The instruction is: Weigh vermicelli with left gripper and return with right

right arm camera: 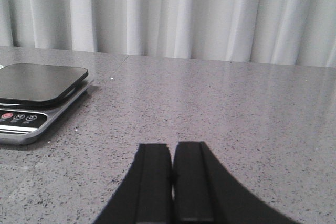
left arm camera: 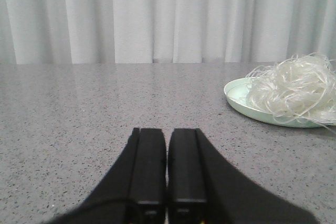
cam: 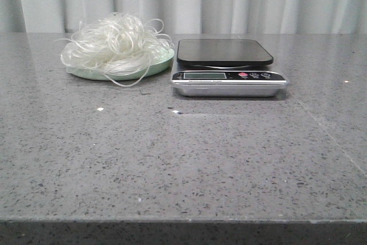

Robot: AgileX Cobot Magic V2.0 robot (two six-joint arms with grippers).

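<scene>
A tangle of white vermicelli [left arm camera: 292, 92] heaps on a pale green plate [left arm camera: 237, 94], ahead and to the right of the left gripper [left arm camera: 167, 169], well apart from it. Its black fingers are pressed together, empty. The right gripper [right arm camera: 172, 179], likewise closed on nothing, has a kitchen scale [right arm camera: 32, 98] ahead to its left.

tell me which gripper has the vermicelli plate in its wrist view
The left gripper: its wrist view shows the vermicelli heaped on the pale green plate. The right gripper faces the scale instead. Both are shut and empty.
</scene>
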